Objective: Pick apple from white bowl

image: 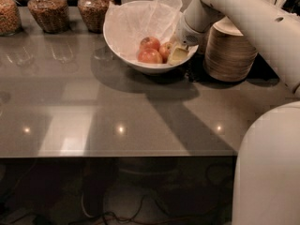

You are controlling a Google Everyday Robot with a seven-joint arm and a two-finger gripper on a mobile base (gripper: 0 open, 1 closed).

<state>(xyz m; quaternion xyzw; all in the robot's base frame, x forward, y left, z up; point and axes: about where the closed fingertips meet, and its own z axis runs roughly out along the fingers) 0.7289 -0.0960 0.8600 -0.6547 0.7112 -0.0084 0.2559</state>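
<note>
The white bowl (123, 41), lined with crumpled white tissue, stands at the back middle of the grey table. Three apples lie in its right half. The even red apple (150, 56) is at the front, a red apple with a yellowish top (150, 42) lies behind it, and a paler orange apple (165, 50) lies to its right. My gripper (177, 55) reaches down into the bowl's right side from the upper right. It is right beside the orange apple and a little right of the red apple. The wrist hides part of the bowl's right rim.
A stack of tan disposable bowls (229, 53) stands just right of the white bowl, under my arm. Three jars of brown food (47, 8) line the table's back left. My white base (269, 168) fills the lower right. The table's front edge runs across the lower part of the view.
</note>
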